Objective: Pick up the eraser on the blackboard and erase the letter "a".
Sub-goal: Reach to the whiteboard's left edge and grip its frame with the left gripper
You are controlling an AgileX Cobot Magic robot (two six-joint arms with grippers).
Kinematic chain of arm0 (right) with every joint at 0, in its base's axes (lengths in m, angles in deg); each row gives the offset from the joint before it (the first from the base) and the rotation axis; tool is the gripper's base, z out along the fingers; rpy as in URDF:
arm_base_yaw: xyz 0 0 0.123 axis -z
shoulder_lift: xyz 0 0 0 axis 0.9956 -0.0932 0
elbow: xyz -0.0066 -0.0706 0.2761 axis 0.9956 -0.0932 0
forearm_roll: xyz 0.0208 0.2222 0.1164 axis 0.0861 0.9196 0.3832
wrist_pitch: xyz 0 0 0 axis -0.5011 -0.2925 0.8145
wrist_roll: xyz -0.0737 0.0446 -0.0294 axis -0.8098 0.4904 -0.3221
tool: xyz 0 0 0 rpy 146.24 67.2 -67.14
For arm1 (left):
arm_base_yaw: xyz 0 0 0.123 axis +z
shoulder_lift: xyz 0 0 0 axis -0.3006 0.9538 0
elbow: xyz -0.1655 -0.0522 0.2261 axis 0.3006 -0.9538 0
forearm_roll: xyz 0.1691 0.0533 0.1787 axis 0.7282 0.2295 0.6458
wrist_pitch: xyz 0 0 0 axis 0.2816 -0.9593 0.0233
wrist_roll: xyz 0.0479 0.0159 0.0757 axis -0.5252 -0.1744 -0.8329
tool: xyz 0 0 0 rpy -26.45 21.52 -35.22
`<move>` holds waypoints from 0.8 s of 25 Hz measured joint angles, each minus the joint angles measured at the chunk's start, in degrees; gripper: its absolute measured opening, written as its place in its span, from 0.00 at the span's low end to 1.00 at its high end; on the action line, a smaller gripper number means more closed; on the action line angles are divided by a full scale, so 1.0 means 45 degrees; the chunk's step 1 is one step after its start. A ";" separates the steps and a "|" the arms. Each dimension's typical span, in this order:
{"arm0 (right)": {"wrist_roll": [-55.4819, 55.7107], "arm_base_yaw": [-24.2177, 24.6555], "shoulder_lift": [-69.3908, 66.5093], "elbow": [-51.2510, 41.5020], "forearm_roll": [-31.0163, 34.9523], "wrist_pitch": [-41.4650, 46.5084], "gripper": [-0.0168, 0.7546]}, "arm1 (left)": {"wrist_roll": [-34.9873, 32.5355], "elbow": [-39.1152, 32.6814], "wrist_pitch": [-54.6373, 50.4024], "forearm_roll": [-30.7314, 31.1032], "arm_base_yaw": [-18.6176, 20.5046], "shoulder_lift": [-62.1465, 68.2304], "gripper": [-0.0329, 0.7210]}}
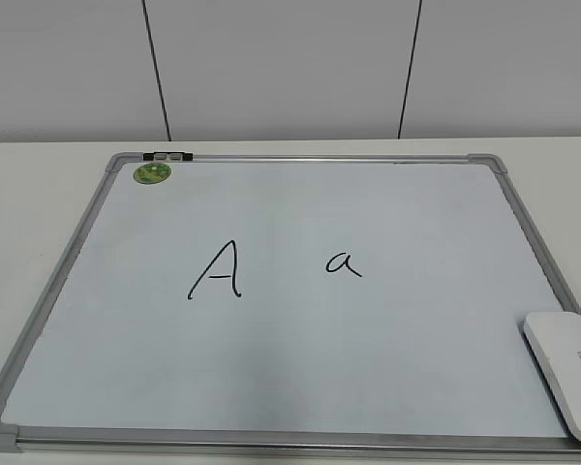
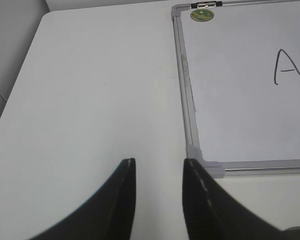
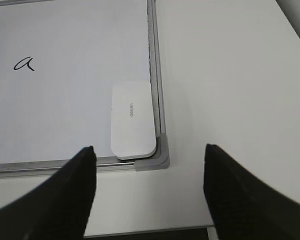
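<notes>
The white eraser [image 1: 567, 370] lies flat in the near right corner of the blackboard [image 1: 300, 165]; it also shows in the right wrist view [image 3: 132, 120]. The small letter "a" [image 1: 344, 263] is written right of the board's middle, also in the right wrist view [image 3: 24, 64]. A larger capital "A" [image 1: 216, 271] stands left of it. My right gripper [image 3: 149, 150] is open and empty, hovering above the table just in front of the eraser's corner. My left gripper [image 2: 159, 162] is open and empty, over the table beside the board's near left corner [image 2: 205, 160]. Neither gripper shows in the exterior view.
A small round green magnet [image 1: 152, 173] sits at the board's far left corner, next to a metal clip [image 1: 168, 156]. The board lies on a white table [image 1: 39, 194] with a pale wall behind. The table's near edge [image 3: 155, 232] is close under my right gripper.
</notes>
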State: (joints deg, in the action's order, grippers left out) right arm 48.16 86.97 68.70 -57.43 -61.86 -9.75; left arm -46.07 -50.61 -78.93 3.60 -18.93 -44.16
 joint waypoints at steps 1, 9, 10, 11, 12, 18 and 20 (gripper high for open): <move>0.0000 0.0000 0.0000 0.0000 0.0000 0.0000 0.67 | 0.0000 0.0000 0.0000 0.0000 0.0000 0.0000 0.35; 0.0000 0.0000 0.0000 0.0000 0.0000 0.0000 0.67 | 0.0000 0.0000 0.0000 0.0000 0.0000 0.0000 0.35; 0.0000 0.0000 0.0000 0.0000 0.0000 0.0000 0.67 | 0.0000 0.0000 0.0000 0.0000 0.0000 0.0000 0.35; 0.0000 0.0000 0.0000 0.0000 0.0000 0.0000 0.67 | 0.0000 0.0000 0.0000 0.0000 0.0000 0.0000 0.35; 0.0000 0.0000 0.0000 0.0000 0.0000 0.0000 0.67 | 0.0000 0.0000 0.0000 0.0000 0.0000 0.0000 0.35; 0.0000 0.0000 0.0000 0.0000 0.0000 0.0000 0.67 | 0.0000 0.0087 0.0056 0.0048 0.0000 0.1161 0.36; 0.0000 0.0000 0.0000 0.0000 0.0000 0.0000 0.67 | 0.0000 0.0138 0.0250 0.0167 0.0000 0.2197 0.36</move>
State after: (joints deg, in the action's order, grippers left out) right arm 48.16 86.97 68.70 -57.43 -61.86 -9.75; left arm -46.07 -49.98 -77.81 4.35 -18.93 -34.27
